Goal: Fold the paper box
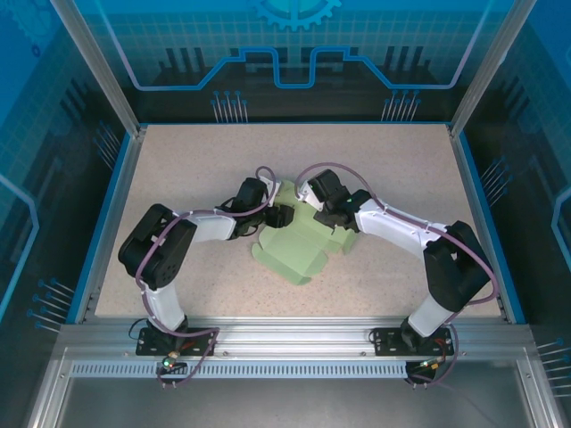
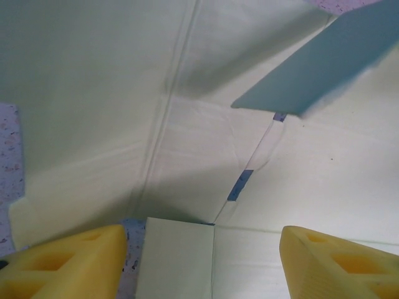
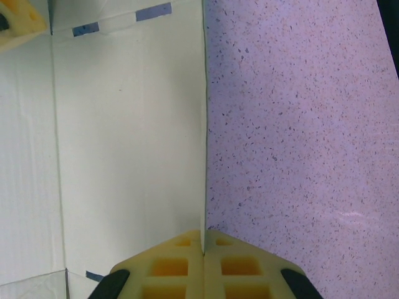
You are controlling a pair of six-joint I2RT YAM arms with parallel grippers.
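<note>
The box lay mid-table between the two arms, a pale green die-cut sheet with some flaps raised. The right gripper was clenched on the edge of one panel, with speckled tabletop just beside it. The left gripper hung released, its yellow fingers spread apart over the box's creased inner face.

From above, the left arm and right arm hide parts of the left and right edges of the paper box — in the left wrist view its raised flap, at 1 o'clock, is blurred.
</note>
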